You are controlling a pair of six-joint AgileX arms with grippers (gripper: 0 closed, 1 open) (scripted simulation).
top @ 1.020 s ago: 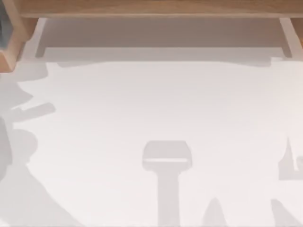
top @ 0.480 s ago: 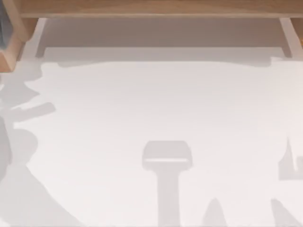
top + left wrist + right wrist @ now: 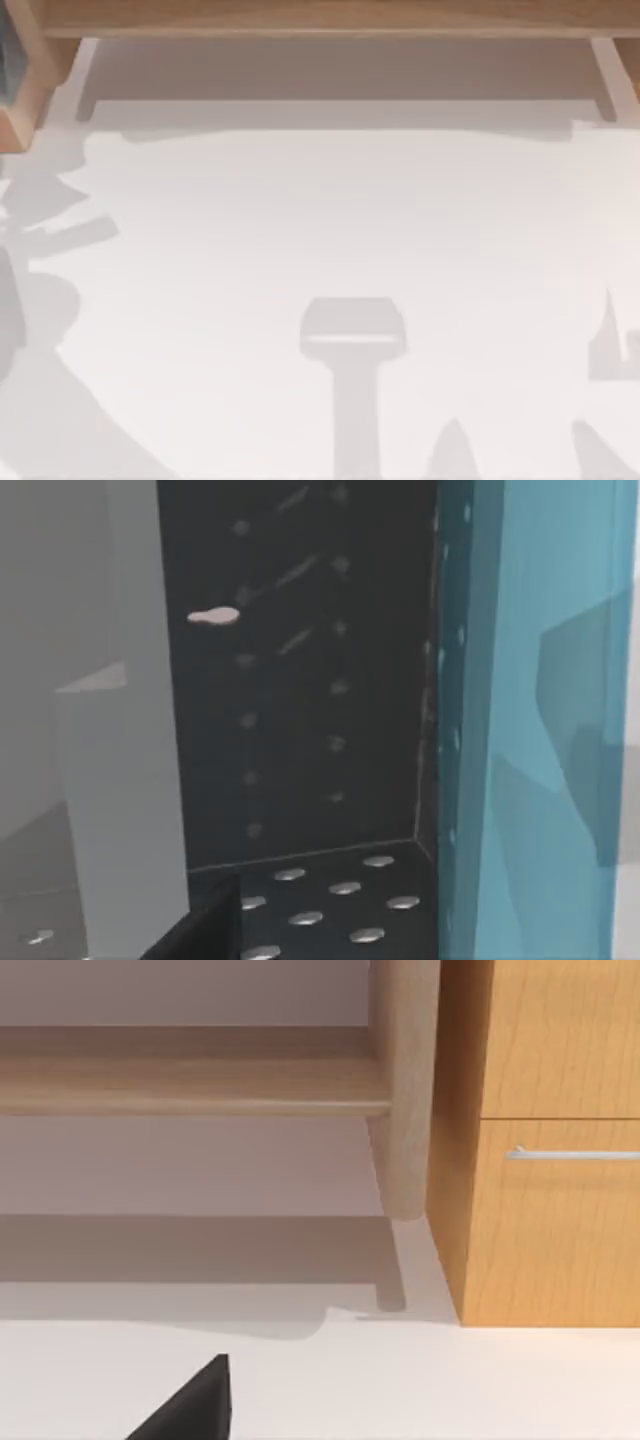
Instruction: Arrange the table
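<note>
The table (image 3: 320,220) is a plain white flat top with light wooden framing (image 3: 320,18) along its far edge. Nothing lies on it in the top view, just soft grey shadows at the left, the middle front and the right. A black piece of my left gripper (image 3: 200,935) pokes into the left wrist view, close to a dark studded surface (image 3: 300,680). A black piece of my right gripper (image 3: 190,1405) hangs low over the white table (image 3: 450,1380) in the right wrist view.
A teal see-through panel (image 3: 540,730) and a grey panel (image 3: 110,780) flank the dark studded surface. In the right wrist view, a wooden cabinet (image 3: 550,1230) with a metal drawer handle (image 3: 570,1153) stands beside a wooden post (image 3: 400,1090) and shelf.
The shadows at the table's left edge have shifted slightly. Everything else looks the same.
</note>
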